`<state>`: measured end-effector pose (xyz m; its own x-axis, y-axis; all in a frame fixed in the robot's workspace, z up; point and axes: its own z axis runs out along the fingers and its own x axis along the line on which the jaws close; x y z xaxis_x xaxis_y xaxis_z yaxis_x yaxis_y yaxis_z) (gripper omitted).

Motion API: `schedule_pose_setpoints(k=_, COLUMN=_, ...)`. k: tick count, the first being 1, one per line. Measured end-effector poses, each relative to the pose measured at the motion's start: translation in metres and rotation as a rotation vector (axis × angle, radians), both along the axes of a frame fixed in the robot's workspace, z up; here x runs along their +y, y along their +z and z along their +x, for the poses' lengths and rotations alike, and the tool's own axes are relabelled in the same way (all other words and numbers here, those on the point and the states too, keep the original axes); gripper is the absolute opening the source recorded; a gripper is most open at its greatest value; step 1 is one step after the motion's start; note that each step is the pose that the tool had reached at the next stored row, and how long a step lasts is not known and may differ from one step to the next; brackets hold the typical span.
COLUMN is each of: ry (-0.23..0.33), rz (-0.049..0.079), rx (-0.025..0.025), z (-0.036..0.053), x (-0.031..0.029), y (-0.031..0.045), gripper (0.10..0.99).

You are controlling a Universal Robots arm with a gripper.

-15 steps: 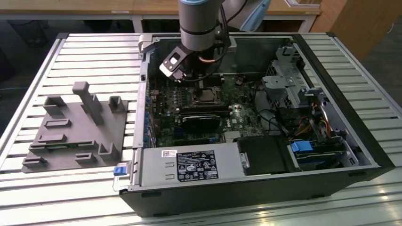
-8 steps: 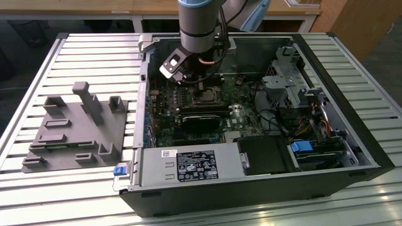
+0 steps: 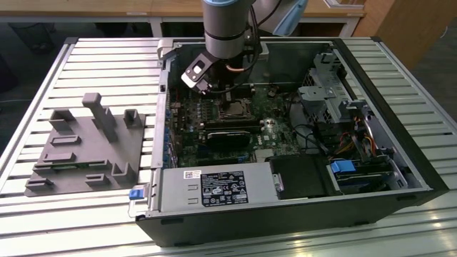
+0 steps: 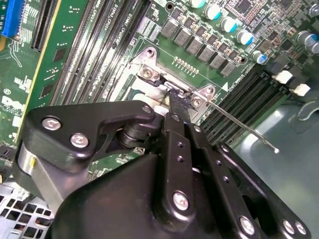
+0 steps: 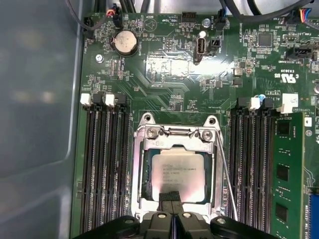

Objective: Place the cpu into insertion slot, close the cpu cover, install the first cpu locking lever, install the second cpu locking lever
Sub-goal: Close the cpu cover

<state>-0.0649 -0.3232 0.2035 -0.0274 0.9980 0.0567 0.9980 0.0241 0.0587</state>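
The cpu (image 5: 177,169), a dull silver square, lies flat in the insertion slot (image 5: 147,174), whose dark edge shows around it. The cpu cover (image 5: 138,174), a silver frame, lies down around the chip. My gripper (image 5: 172,195) is shut, its two black fingertips pressed together over the cover's edge nearest the camera; nothing shows between them. In the second wrist view the gripper (image 4: 174,101) tip sits at the cover's screw-mounted edge. A thin wire locking lever (image 5: 227,174) runs along one side of the socket and sticks out free (image 4: 244,127). In the exterior view the gripper (image 3: 230,99) hangs over the socket (image 3: 232,111).
Black memory slots (image 5: 107,159) flank the socket, and a green memory module (image 5: 286,169) stands in one. A black fan (image 3: 228,140), a power supply (image 3: 214,187) and cables (image 3: 357,144) crowd the open case. A grey fixture (image 3: 85,147) lies on the slatted table.
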Motion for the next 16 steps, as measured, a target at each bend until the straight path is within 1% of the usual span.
schedule_pose_setpoints(k=6, ry=0.000, rz=0.000, rx=0.0000, z=0.0002, x=0.0000, y=0.0048, gripper=0.106)
schedule_pose_setpoints(k=16, ry=0.000, rz=0.000, rx=0.0003, z=0.0118, x=0.0000, y=0.0046, gripper=0.106)
